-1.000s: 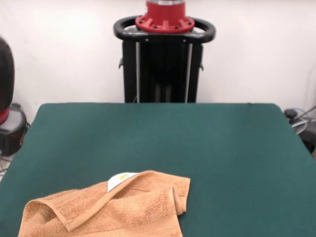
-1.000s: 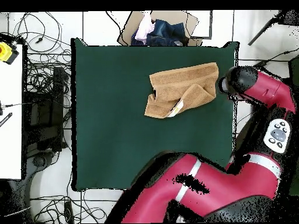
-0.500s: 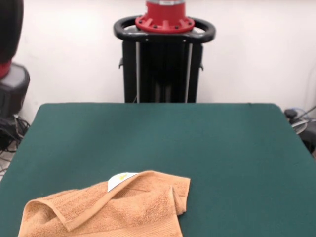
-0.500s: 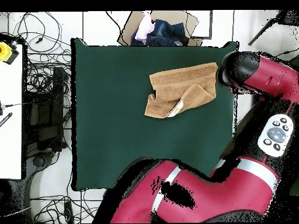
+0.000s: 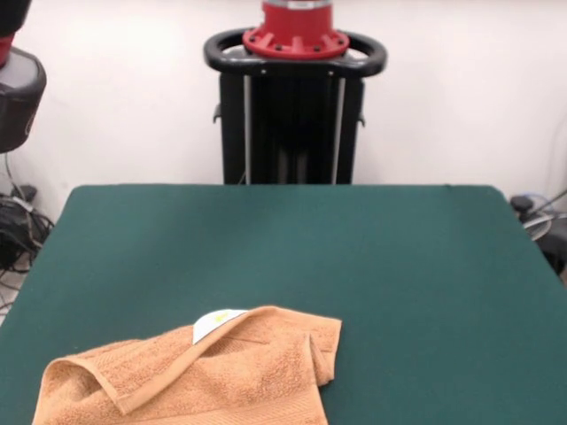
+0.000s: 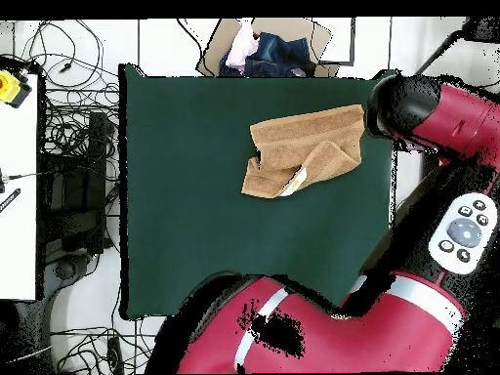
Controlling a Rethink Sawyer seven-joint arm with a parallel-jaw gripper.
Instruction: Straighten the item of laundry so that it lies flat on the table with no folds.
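The orange-tan towel (image 5: 195, 372) lies crumpled at the near left of the dark green table (image 5: 372, 248), with one corner folded over and its white tag (image 5: 215, 322) facing up. In the overhead view the towel (image 6: 303, 151) sits toward the table's (image 6: 195, 215) upper right, doubled over itself, with the tag (image 6: 296, 179) at its lower edge. A red arm link with a black end (image 6: 400, 107) hangs beside the towel's right edge. The same arm part shows at the front view's top left (image 5: 16, 84). No gripper shows in the front view.
The black pedestal with its red top (image 5: 295, 106) stands behind the table's far edge. A cardboard box of clothes (image 6: 264, 49) sits past the table's top edge in the overhead view. Cables (image 6: 68, 127) and a white bench (image 6: 15, 195) lie to the left.
The arm's black-ended link has risen at the front view's left edge and swung toward the top of the overhead view. The towel has not moved.
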